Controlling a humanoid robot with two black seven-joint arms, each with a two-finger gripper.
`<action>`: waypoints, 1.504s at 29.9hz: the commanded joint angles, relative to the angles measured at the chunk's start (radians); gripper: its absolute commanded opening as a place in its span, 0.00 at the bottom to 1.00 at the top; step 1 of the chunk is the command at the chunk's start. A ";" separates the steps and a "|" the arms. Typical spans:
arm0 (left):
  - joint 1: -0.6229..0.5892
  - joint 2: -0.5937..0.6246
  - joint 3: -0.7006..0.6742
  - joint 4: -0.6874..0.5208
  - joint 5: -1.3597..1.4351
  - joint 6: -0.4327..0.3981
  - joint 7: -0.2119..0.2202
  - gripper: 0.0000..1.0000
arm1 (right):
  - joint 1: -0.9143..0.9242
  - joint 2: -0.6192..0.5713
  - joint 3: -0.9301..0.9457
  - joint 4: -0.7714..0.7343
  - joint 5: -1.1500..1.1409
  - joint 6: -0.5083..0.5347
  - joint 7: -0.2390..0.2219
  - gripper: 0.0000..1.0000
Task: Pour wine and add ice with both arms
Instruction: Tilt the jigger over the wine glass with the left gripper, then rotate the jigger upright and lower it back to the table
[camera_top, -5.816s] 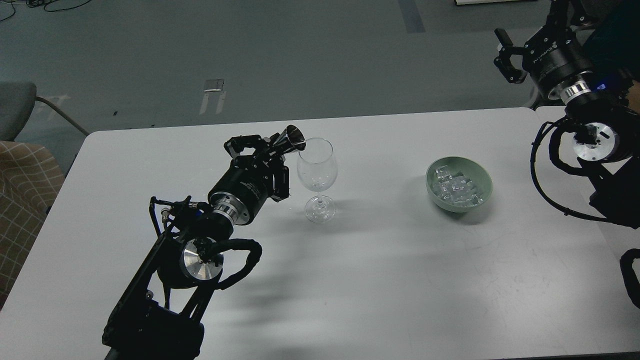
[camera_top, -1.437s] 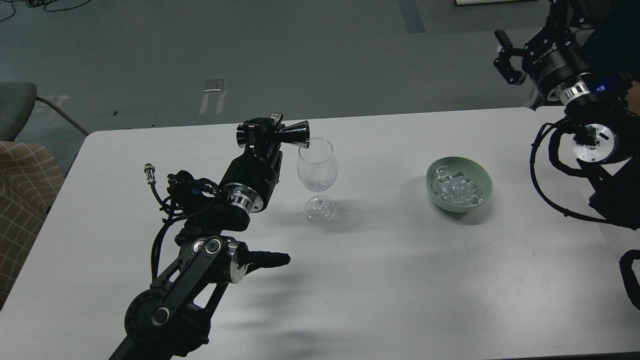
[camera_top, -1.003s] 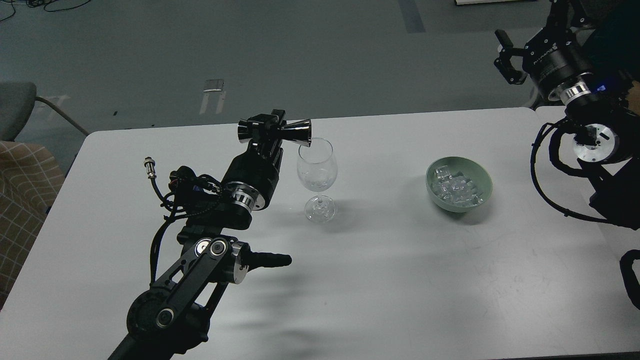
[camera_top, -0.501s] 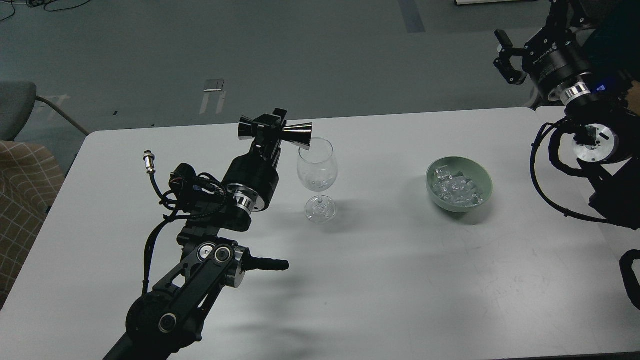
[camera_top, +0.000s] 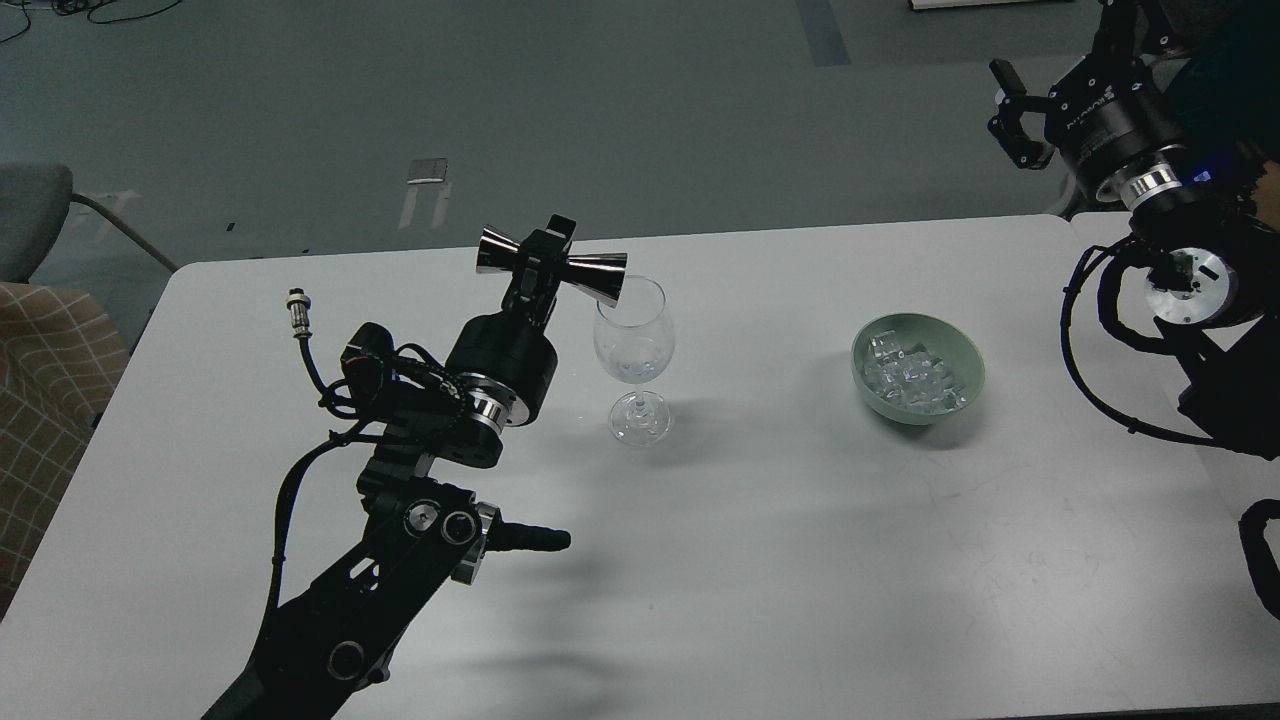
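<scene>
My left gripper (camera_top: 543, 262) is shut on the waist of a shiny steel double-cone jigger (camera_top: 598, 276). The jigger lies nearly sideways, its right mouth tipped down over the rim of the clear stemmed wine glass (camera_top: 634, 345). The glass stands upright on the white table (camera_top: 760, 520). A pale green bowl (camera_top: 965, 380) to the right holds several clear ice cubes (camera_top: 908, 375). My right gripper (camera_top: 1010, 110) is raised at the far right, beyond the table's back edge, well away from the bowl; its fingers are small and dark.
A chair with a checked cushion (camera_top: 40, 370) stands past the table's left edge. The grey floor lies beyond the table's back edge. My right arm's cables (camera_top: 1090, 340) loop over the table's right end.
My left wrist has rotated, bringing the jigger from pointing up toward the glass to lying sideways and tipping down over the rim. The left elbow has shifted lower. The right arm has not moved.
</scene>
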 joint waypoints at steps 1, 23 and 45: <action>-0.002 0.004 0.007 0.000 0.018 0.000 -0.001 0.09 | -0.003 0.000 -0.001 0.000 0.000 0.000 0.000 1.00; -0.032 -0.039 -0.094 -0.012 -0.349 0.075 0.082 0.10 | -0.017 0.000 -0.001 0.002 0.000 0.000 0.000 1.00; 0.020 -0.034 -0.557 -0.045 -1.261 -0.023 0.080 0.13 | -0.018 -0.002 0.000 0.002 0.000 0.000 0.000 1.00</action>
